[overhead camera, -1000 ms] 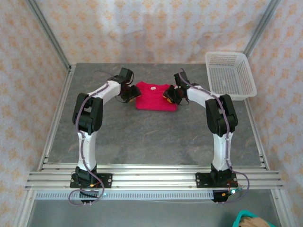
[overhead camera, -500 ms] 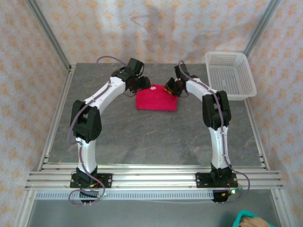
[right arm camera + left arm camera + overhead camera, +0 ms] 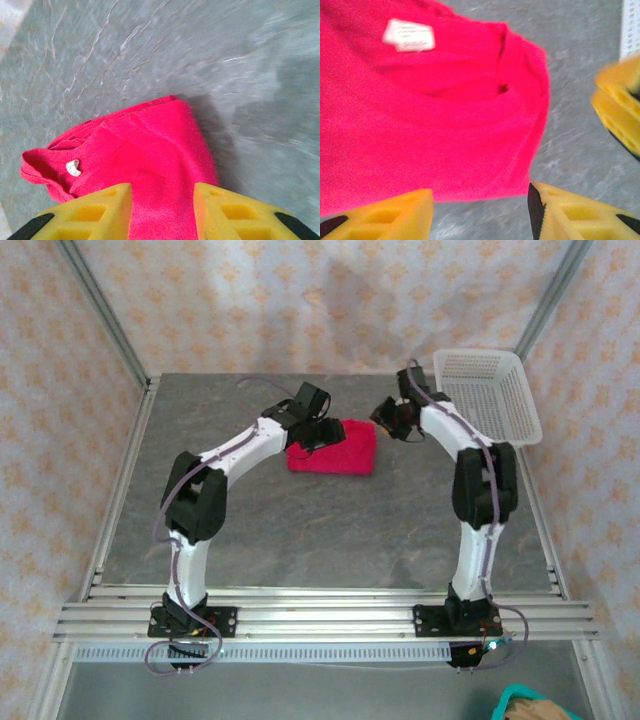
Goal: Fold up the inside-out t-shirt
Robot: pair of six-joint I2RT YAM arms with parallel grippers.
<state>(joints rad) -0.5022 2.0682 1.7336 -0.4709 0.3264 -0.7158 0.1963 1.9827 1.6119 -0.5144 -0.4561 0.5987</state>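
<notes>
The inside-out t-shirt point(image 3: 340, 455) lies as a compact red-pink rectangle at the back middle of the grey table. Its white label point(image 3: 409, 35) faces up near the collar. My left gripper point(image 3: 322, 432) hovers over the shirt's back left part. In the left wrist view its yellow fingers point(image 3: 575, 215) stand apart over the shirt's edge point(image 3: 445, 140) and bare table, so this gripper point(image 3: 480, 215) is open and holds nothing. My right gripper point(image 3: 385, 420) is just off the shirt's back right corner. It point(image 3: 162, 210) is open, with the shirt point(image 3: 145, 150) lying flat below it.
A white mesh basket point(image 3: 490, 400) stands at the back right, close behind the right arm. One yellow finger of the right gripper point(image 3: 620, 115) shows at the right of the left wrist view. The grey table point(image 3: 330, 530) stretches bare towards the near rail.
The left gripper swung right, from beside the shirt's left edge to over it. The right gripper drew off the shirt's right edge, back and right toward the basket, its jaws a little wider.
</notes>
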